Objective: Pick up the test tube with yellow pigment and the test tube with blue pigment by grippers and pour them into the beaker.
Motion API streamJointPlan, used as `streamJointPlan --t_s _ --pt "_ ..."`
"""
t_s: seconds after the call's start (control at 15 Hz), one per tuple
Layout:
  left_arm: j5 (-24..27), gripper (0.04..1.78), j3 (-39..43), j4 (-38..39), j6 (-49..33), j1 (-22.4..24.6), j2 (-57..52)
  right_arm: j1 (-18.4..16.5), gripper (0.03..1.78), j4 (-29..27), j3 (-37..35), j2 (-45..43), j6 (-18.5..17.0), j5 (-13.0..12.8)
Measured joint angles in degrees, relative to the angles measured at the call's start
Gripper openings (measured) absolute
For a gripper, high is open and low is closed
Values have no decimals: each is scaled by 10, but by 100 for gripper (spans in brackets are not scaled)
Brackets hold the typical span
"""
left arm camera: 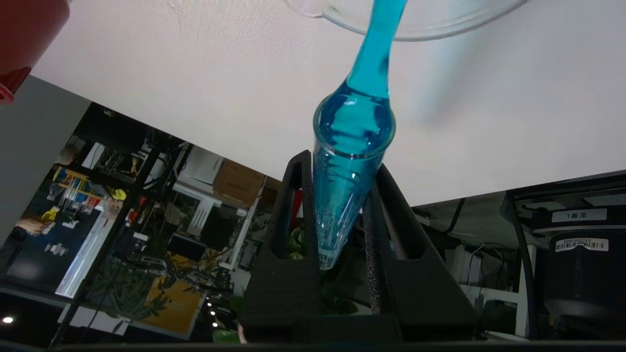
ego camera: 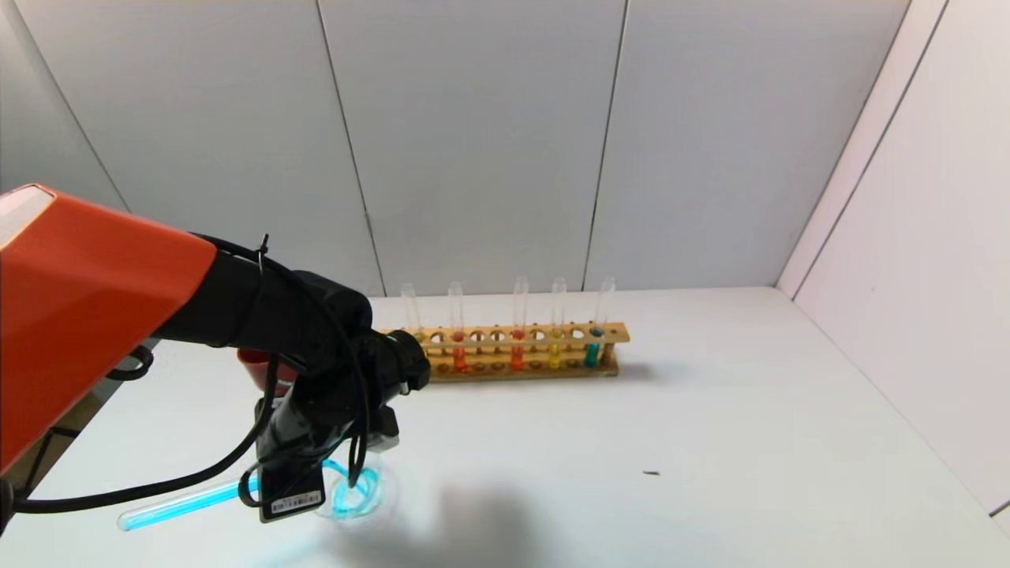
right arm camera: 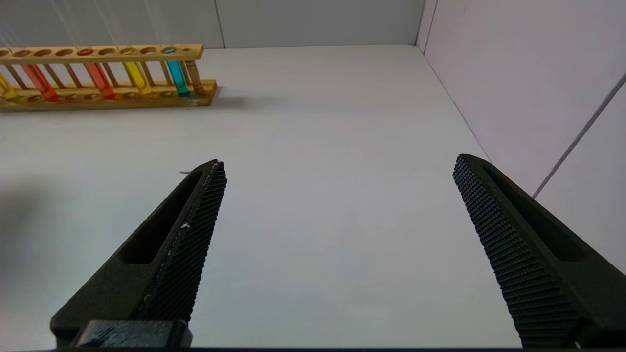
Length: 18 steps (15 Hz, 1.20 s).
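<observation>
My left gripper [ego camera: 276,491] is shut on the test tube with blue pigment [ego camera: 173,505], which is tipped almost level, its mouth over the beaker [ego camera: 364,495]. The beaker holds cyan liquid. In the left wrist view the tube [left arm camera: 342,195] sits between the gripper's [left arm camera: 342,164] black fingers, and a blue stream runs from its mouth to the beaker's rim [left arm camera: 440,27]. Two tubes with yellow liquid stand in the wooden rack [ego camera: 607,333], one [ego camera: 555,356] right of centre and one [right arm camera: 6,90] at the left end; I cannot tell which is paler. My right gripper [right arm camera: 338,161] is open, empty, over bare table.
The rack [right arm camera: 98,51] at the back also holds two orange-red tubes and a teal tube [ego camera: 592,353] at its right end. A dark-red cup [ego camera: 256,367] stands behind my left arm, also in the left wrist view [left arm camera: 24,29]. White walls close the back and right.
</observation>
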<state>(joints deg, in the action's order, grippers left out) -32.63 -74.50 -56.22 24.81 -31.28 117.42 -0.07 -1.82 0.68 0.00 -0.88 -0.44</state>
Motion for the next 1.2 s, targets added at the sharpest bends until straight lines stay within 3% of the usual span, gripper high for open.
streamJointPlan --t_s 1.2 --pt "-26 31 -116 -156 -3 -14 80 0 170 0 0 0 0 0"
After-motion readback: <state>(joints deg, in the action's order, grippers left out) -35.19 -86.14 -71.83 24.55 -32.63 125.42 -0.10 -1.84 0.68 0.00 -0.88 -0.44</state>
